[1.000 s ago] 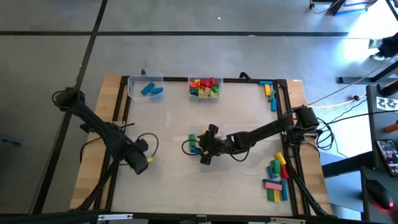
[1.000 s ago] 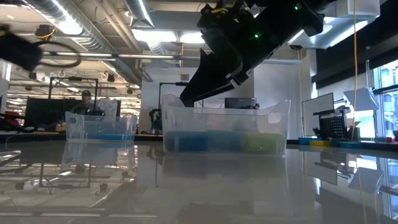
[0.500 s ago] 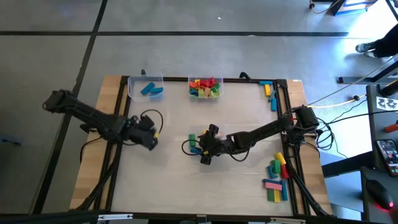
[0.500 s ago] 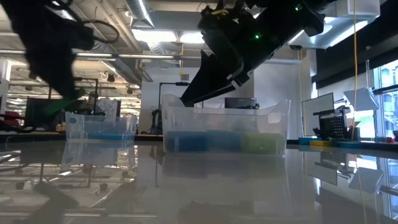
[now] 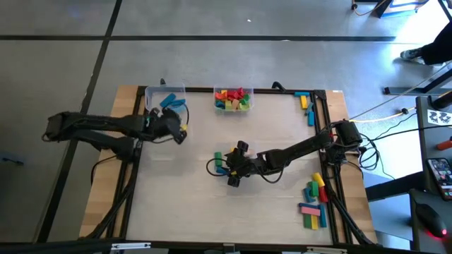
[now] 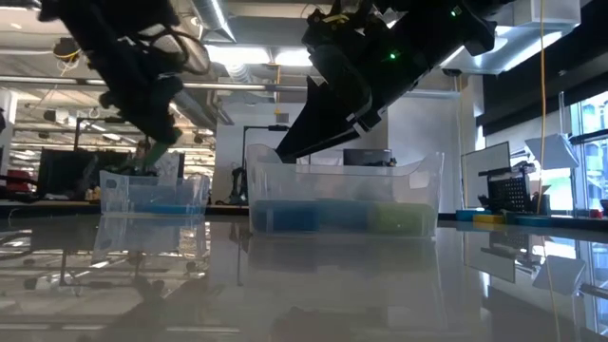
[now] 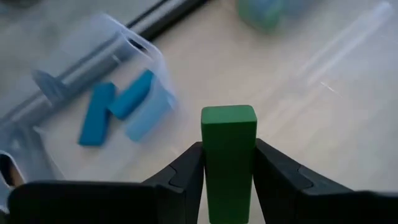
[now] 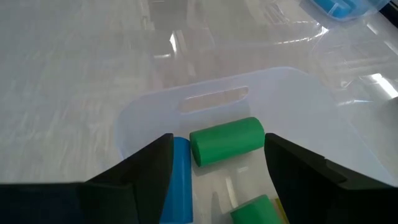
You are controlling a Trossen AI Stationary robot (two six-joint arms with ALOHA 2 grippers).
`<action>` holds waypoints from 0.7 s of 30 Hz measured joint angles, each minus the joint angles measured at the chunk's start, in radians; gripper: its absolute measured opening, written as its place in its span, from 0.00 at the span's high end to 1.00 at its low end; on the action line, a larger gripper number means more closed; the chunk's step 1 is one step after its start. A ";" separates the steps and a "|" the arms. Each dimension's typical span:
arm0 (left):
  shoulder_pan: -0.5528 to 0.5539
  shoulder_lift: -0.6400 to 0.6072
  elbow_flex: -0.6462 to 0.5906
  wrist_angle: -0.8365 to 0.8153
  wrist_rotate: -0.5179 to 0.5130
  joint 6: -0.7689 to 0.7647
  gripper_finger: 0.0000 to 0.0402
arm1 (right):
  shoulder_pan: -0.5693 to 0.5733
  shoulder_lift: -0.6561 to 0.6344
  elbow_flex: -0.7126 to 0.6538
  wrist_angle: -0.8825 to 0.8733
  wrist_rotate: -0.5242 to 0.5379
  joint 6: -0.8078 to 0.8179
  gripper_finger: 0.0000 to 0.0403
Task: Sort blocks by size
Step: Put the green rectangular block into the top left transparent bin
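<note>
My left gripper [image 5: 179, 132] is shut on a green block [image 7: 228, 134] and hangs above the table, just near of the far-left clear tub [image 5: 164, 99]. That tub holds blue blocks [image 7: 118, 106]. My right gripper [image 5: 227, 168] stands open above the middle clear tub [image 8: 217, 93], touching nothing. A green cylinder [image 8: 227, 140], a blue block [image 8: 180, 180] and another green block [image 8: 255, 210] lie on that tub's floor. A third tub [image 5: 233, 99] at the far edge holds red, yellow and green blocks. My left gripper pinches the green block by its two long sides [image 7: 208, 165] between its two fingers [image 7: 186, 171]. The block lies along the fingers, and its end sticks out past their tips. The fingers slant down from the table's left side. The block is lifted clear of the table.
Loose blocks [image 5: 314, 201] lie in a group at the near right edge, and a few more [image 5: 305, 102] at the far right corner. A black frame [image 5: 282, 91] runs round the tabletop. Bare table lies between the tubs and along the near side.
My left gripper has swung from the near left of the table toward the far edge and a little right, up to the tub with the blue blocks. It has risen and turned on the way, carrying the green block. My right gripper has kept still.
</note>
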 joint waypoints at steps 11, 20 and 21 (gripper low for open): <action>0.327 0.000 0.000 0.179 0.007 0.270 0.71 | 0.000 0.000 0.000 0.000 0.000 0.000 0.38; 0.500 0.001 -0.024 0.360 0.008 0.445 0.71 | 0.000 0.000 0.000 0.000 0.000 0.000 0.38; 0.515 0.001 -0.026 0.370 0.008 0.453 0.71 | 0.000 0.000 0.000 0.000 0.000 0.000 0.38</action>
